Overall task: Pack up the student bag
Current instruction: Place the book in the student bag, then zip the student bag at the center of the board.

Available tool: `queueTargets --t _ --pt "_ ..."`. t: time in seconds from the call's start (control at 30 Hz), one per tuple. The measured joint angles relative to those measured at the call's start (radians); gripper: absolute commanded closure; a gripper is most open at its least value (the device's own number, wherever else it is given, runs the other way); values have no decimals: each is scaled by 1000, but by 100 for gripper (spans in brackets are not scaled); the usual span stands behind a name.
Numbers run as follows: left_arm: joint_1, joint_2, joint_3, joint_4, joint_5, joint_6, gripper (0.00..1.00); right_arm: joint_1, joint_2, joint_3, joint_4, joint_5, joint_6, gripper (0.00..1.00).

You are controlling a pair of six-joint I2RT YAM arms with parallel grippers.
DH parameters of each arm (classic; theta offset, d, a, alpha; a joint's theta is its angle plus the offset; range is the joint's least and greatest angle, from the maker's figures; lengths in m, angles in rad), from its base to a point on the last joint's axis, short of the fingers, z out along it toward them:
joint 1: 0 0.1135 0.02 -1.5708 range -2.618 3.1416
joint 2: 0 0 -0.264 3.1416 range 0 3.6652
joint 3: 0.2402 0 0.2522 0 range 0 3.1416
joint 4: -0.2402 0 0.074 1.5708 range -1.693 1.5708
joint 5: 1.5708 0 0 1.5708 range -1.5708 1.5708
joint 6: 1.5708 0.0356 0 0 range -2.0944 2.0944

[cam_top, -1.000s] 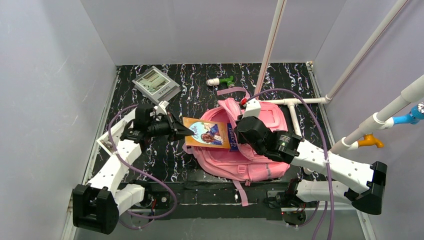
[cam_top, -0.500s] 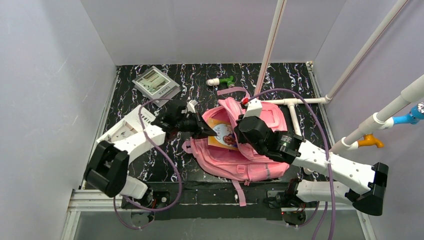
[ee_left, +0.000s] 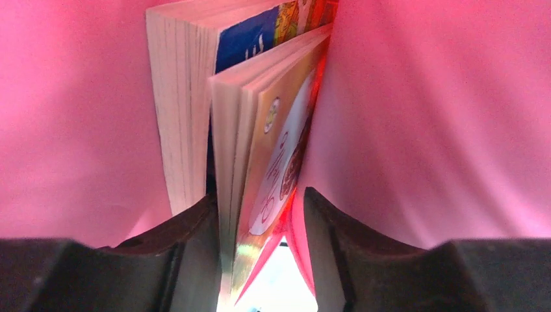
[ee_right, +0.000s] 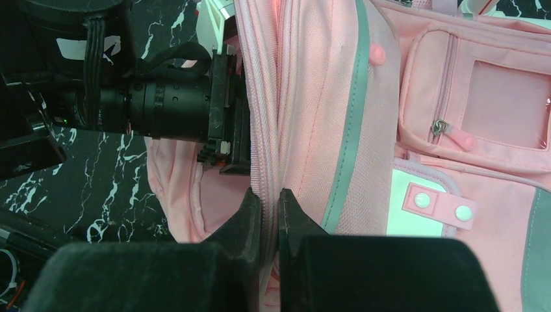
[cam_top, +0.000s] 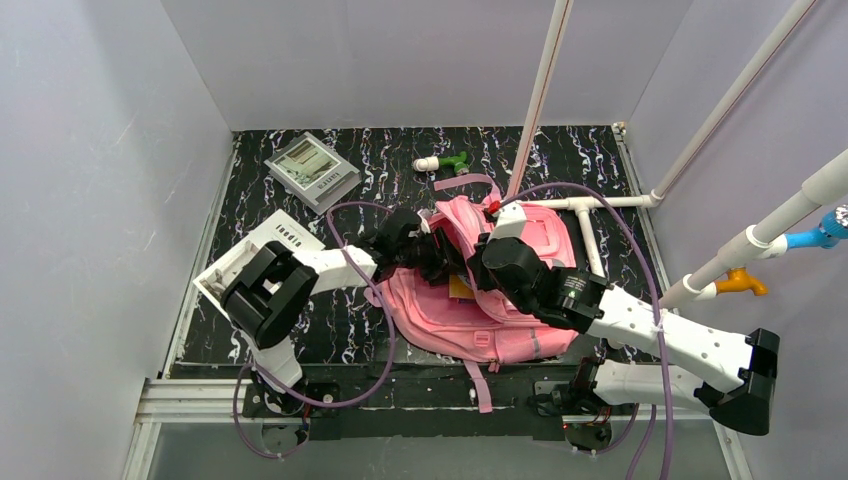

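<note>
Left fingers (ee_left: 206, 224) have carried the orange book (ee_left: 263, 149) deep inside the student bag (cam_top: 470, 322), which lies on the desk (cam_top: 395, 160), and now stand parted around it. Right fingers (ee_right: 258, 209) are clamped on the bag's zipper rim.

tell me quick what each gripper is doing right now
left gripper: open, jaws either side of the book
right gripper: shut on the student bag edge
</note>
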Motion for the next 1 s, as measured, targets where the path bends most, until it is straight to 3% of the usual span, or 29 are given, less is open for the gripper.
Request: queueTargets --t 0.27,0.37,0.5,0.57,0.63,0.7,0.87,1.0 --pt "28 -74 -94 30 -5 24 34 0 -10 -19 9 -13 -8 99" --pt "79 -232 -185 -64 9 98 28 -1 -13 -19 3 -41 -43 99" --pt "139 -480 -185 -284 5 251 21 -11 16 -19 -4 -171 -133 93" --pt "175 -581 -163 -357 18 301 15 -13 60 -21 -5 -248 -167 83" --pt "209 -631 -154 -362 35 309 15 -12 98 -45 23 -323 -183 77" --pt "232 -634 -154 -349 35 298 20 -12 121 -93 73 -394 -190 58" --pt "241 -451 -113 -314 35 281 33 -12 155 -134 104 -517 -153 22" --pt "237 -361 -112 -314 45 296 44 -45 183 10 28 -540 -127 11"
